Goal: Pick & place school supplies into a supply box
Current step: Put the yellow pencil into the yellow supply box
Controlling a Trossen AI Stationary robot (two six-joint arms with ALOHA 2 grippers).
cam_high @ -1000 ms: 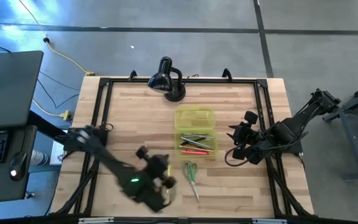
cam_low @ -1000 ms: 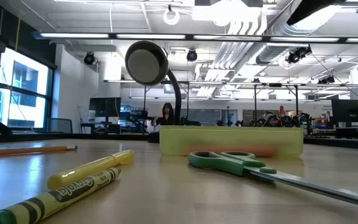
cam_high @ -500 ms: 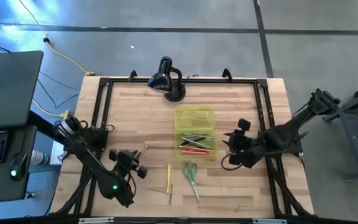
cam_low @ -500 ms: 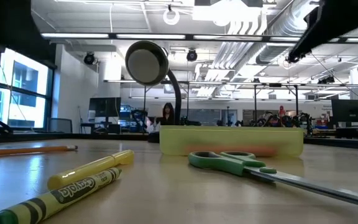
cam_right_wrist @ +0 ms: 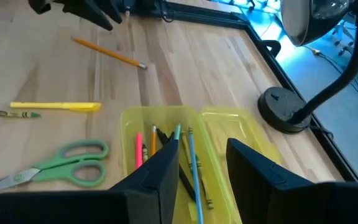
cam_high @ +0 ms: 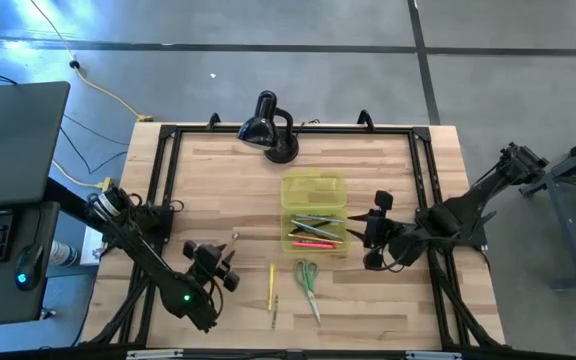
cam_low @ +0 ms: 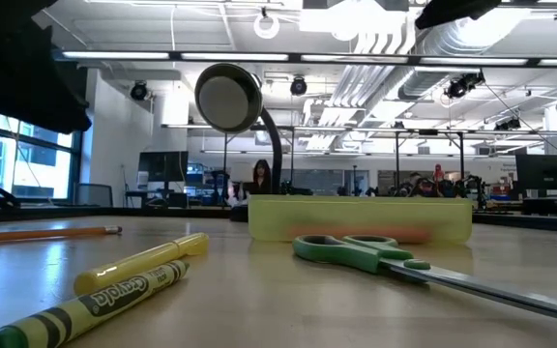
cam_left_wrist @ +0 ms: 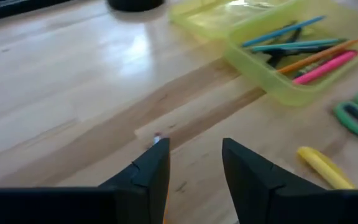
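The supply box lies mid-table with its lid folded open toward the far side; several pens and pencils lie inside. An orange pencil, a yellow marker, a crayon and green-handled scissors lie flat on the wood. My left gripper is open just above the pencil's eraser end; whether it touches the pencil I cannot tell. My right gripper is open, close to the box's right side.
A black desk lamp stands at the far edge behind the box lid. A black frame rail borders the tabletop. Bare wood lies left of the pencil and near the front right.
My left arm has swung from the front middle of the table toward the left, uncovering the yellow marker and the crayon, and its gripper now sits by the orange pencil. My right gripper has crept toward the box's right side.
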